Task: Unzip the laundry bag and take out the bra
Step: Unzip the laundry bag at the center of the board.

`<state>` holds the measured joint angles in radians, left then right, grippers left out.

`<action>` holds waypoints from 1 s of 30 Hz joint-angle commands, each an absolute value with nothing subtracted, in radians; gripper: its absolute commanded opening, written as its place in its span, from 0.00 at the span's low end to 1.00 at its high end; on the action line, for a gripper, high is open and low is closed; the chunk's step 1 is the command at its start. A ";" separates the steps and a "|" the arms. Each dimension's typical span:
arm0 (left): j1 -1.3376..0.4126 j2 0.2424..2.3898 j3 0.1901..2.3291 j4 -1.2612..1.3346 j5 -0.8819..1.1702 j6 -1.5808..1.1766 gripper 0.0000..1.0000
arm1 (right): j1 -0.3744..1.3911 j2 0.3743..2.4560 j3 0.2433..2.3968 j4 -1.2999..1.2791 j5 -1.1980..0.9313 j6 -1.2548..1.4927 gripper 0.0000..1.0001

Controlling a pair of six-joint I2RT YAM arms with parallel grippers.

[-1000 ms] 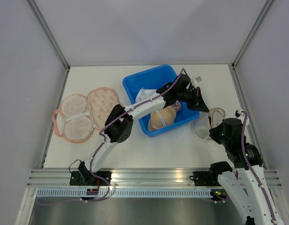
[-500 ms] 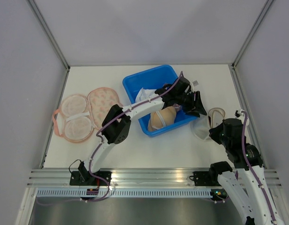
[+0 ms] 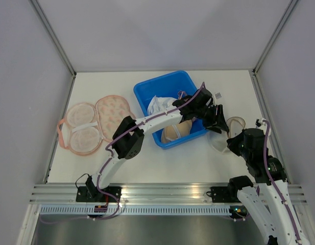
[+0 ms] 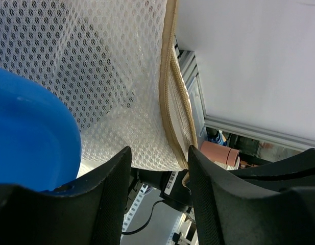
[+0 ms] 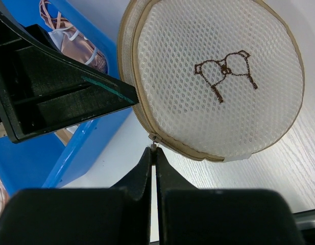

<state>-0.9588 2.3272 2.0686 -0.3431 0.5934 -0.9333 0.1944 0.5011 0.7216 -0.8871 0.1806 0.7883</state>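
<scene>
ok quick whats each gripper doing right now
left gripper: jaws open, the laundry bag edge shows between them, not clamped.
right gripper: jaws shut on the zipper pull.

Blue bin [image 3: 160,82] toward the back of white table [image 3: 172,163].

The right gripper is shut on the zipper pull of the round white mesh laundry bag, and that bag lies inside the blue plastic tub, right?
Not inside: the right gripper is shut on the zipper pull, but the mesh laundry bag is held up over the white table beside the blue tub, as the right wrist view shows.
</scene>
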 commanded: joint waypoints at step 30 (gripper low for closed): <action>-0.893 2.364 2.114 -0.144 0.690 -1.091 0.02 | 0.195 0.477 0.719 -1.026 0.253 0.787 0.02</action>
